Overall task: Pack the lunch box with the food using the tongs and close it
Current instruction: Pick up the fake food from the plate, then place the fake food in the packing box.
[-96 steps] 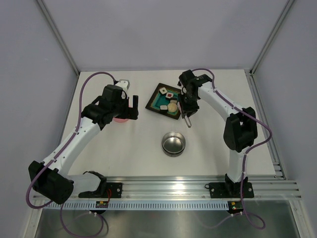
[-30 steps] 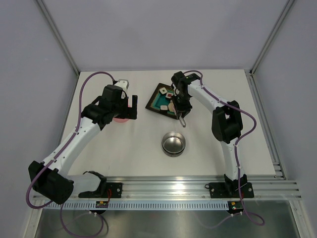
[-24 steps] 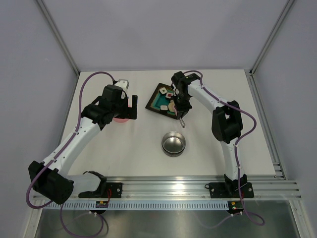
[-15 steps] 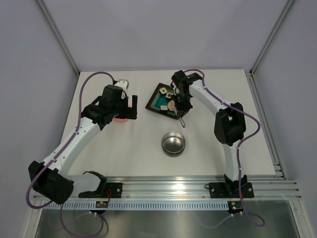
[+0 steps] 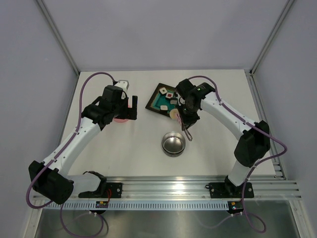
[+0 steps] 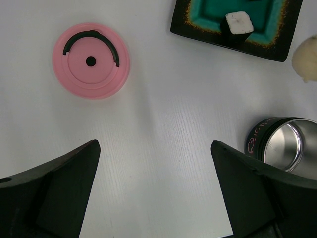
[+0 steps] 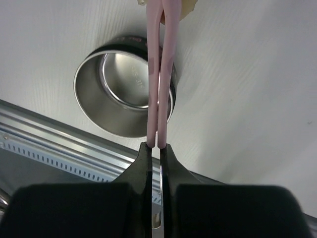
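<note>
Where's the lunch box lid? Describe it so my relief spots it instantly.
On the white table, look at the left half, left of the dark square tray with the teal centre. The lid lies flat there. It is a round pink disc with a dark curved slot and centre dot, unlike the shiny steel container.

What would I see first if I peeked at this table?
Probably the right gripper squeezing thin pale tongs right by the shiny steel lunch box in the middle, with a beige disc seemingly at their tips. Next, the round pink lid lying flat on the left, away from the box.
</note>
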Robot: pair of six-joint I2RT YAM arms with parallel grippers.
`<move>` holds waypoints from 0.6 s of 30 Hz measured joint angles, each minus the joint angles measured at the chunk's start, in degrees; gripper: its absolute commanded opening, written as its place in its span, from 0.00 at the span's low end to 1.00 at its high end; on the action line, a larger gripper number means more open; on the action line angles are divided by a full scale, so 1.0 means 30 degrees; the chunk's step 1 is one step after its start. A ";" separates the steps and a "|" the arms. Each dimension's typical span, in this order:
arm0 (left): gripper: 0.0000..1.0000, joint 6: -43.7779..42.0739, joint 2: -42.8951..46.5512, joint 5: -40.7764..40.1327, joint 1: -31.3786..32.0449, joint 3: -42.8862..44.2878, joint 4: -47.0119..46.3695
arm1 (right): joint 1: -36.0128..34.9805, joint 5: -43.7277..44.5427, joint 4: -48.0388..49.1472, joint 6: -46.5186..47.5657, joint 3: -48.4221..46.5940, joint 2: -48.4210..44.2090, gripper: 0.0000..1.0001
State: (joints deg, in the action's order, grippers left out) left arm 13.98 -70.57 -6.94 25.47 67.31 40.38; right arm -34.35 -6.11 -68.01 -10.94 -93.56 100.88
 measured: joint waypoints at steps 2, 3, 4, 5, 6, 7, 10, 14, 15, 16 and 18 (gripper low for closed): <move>0.99 0.0000 0.0000 0.0000 0.0007 0.0000 0.0000 | -0.0525 0.0087 -0.0357 -0.0342 0.0692 -0.0947 0.00; 0.99 0.0000 0.0000 0.0000 0.0000 0.0000 -0.0007 | -0.0852 0.0131 -0.0474 -0.0525 0.0991 -0.1399 0.00; 0.99 0.0000 0.0000 -0.0007 0.0007 0.0000 -0.0007 | -0.1195 0.0131 -0.0576 -0.0707 0.1275 -0.1836 0.00; 0.99 0.0000 -0.0007 -0.0015 0.0007 0.0000 0.0000 | -0.1537 0.0138 -0.0641 -0.0896 0.1566 -0.2237 0.00; 0.99 0.0000 -0.0015 -0.0044 0.0007 0.0000 0.0000 | -0.1887 0.0095 -0.0772 -0.1093 0.1858 -0.2645 0.00; 0.99 -0.0007 -0.0015 -0.0087 0.0007 0.0000 0.0007 | -0.2208 -0.0007 -0.0823 -0.1282 0.2157 -0.2994 0.00; 0.99 -0.0015 -0.0015 -0.0226 0.0007 0.0000 0.0015 | -0.3009 -0.0277 -0.0903 -0.1865 0.3213 -0.3796 0.00; 0.99 -0.0015 -0.0015 -0.0372 0.0000 0.0000 0.0029 | -0.3869 -0.0379 -0.0962 -0.2594 0.4415 -0.4175 0.00; 0.99 -0.0015 -0.0015 -0.0401 0.0000 0.0000 0.0029 | -0.4014 -0.0408 -0.0969 -0.2776 0.4692 -0.4218 0.00; 0.99 -0.0015 -0.0015 -0.0401 0.0007 0.0000 0.0022 | -0.4131 -0.0481 -0.0954 -0.2936 0.4991 -0.4262 0.00; 0.99 -0.0015 -0.0015 -0.0408 0.0007 0.0000 0.0029 | -0.4233 -0.0612 -0.0933 -0.3213 0.5501 -0.4350 0.00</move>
State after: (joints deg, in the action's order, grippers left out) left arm 13.93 -70.61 -8.16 25.50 67.31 40.47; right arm -47.05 -7.94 -70.81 -20.58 -77.06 87.83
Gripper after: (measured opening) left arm 0.987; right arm 0.052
